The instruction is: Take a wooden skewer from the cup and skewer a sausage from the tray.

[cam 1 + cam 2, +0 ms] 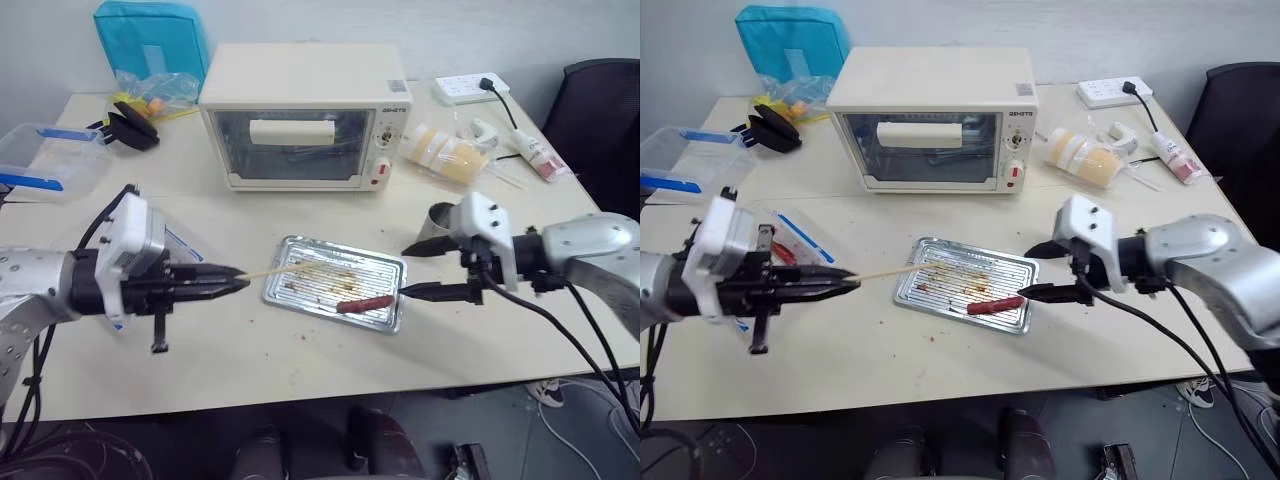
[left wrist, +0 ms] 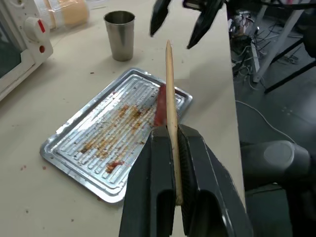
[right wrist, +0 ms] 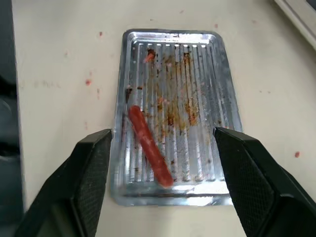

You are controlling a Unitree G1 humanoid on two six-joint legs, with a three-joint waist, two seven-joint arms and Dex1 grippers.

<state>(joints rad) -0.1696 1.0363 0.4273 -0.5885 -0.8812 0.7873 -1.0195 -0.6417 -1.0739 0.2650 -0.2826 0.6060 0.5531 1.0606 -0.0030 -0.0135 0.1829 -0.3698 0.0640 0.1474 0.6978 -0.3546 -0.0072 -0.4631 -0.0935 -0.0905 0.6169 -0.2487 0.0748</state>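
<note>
Lying near the front rim of the tray (image 1: 300, 295), the sausage (image 1: 365, 304) is showing a slim, glossy, reddish-brown skin. In the head views, the left gripper (image 1: 238, 280) is pinching the wooden skewer (image 1: 275, 268), pointing it level over the tray's left end. The right gripper (image 1: 1023, 271) is reaching in from the tray's right end, fingers spread. In the left wrist view, the pale stick is sitting clamped between the black fingers (image 2: 153, 197), and the cup (image 2: 120, 35) is standing beyond the tray. In the right wrist view, the spread fingers (image 3: 89, 173) are flanking the sausage from above.
</note>
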